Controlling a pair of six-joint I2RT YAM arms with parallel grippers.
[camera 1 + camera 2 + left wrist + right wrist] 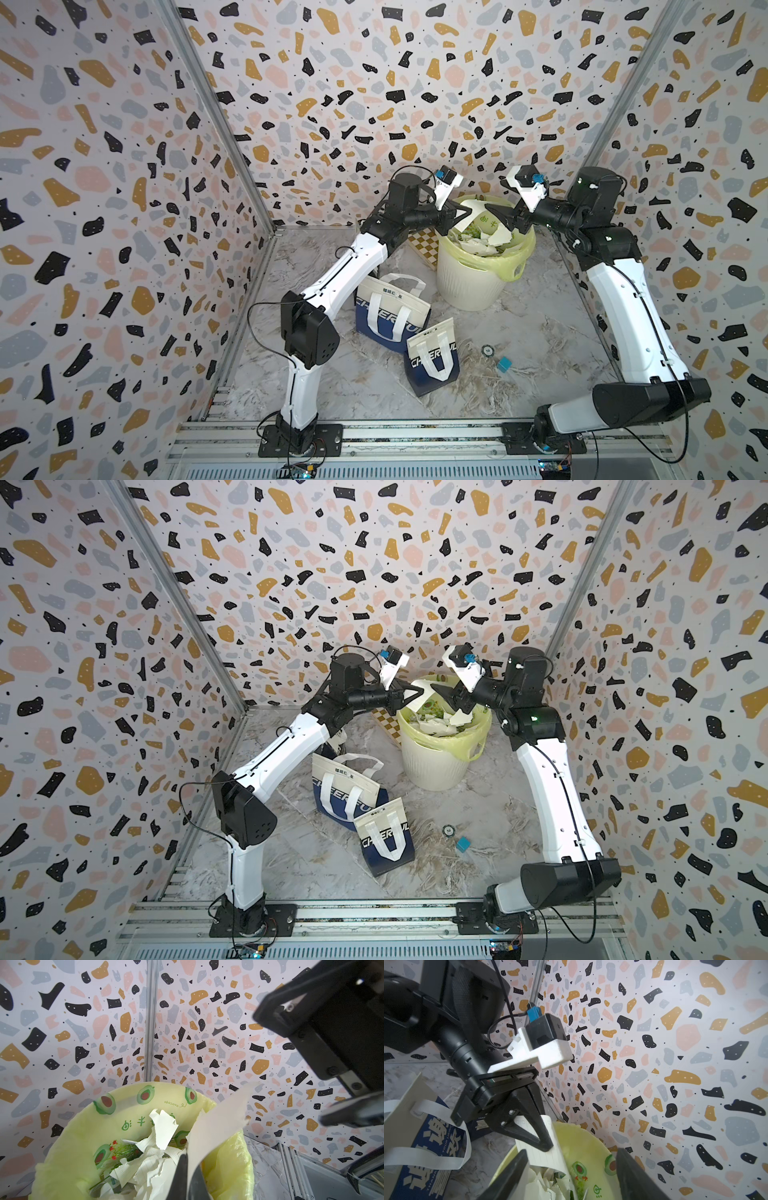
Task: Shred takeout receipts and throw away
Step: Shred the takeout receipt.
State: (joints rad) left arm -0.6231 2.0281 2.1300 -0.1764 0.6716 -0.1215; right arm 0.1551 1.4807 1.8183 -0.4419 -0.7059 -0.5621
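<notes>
A white bin [465,286] [432,766] with a yellow-green avocado-print liner [72,1147] stands at the back. It holds several ragged white receipt scraps [478,247] [145,1167] [548,1186]. My left gripper [467,212] [424,692] [188,1159] is shut on a lined off-white receipt piece [218,1122] [537,1151] [473,205] above the bin's rim. My right gripper [509,224] [455,700] [572,1151] faces it over the bin with its jaws wide apart. Another torn white piece [500,237] [461,717] sticks up from the scraps below the right fingers.
Two navy-and-cream tote bags [390,316] [432,357] lie on the marble floor in front of the bin. A checkered board [422,245] leans behind the left arm. A blue cube [504,362] and a small round disc [487,350] sit to the right. Patterned walls close in on three sides.
</notes>
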